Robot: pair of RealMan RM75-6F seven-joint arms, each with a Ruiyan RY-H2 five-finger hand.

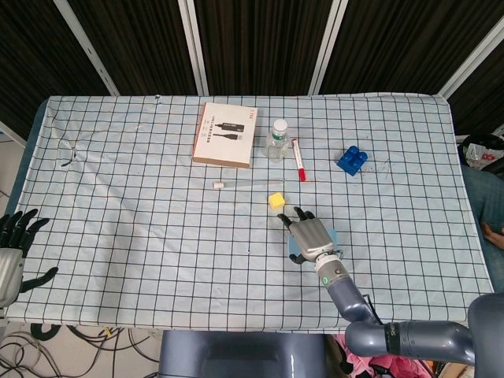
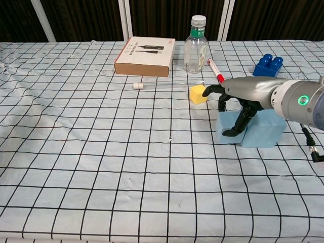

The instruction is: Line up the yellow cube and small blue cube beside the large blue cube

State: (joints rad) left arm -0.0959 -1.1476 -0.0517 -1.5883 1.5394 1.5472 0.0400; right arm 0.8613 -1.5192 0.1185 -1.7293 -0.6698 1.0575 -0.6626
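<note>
While my right hand [image 2: 238, 104] is draping over the large blue cube [image 2: 250, 126], fingers spread and holding the small blue cube, its fingertips are near the yellow cube [image 2: 198, 94] just left. The blue toy brick is sitting far right. My left hand [image 1: 14, 250] is hanging open off the table's left edge. The bottle [image 2: 196, 44] is looking empty.
</note>
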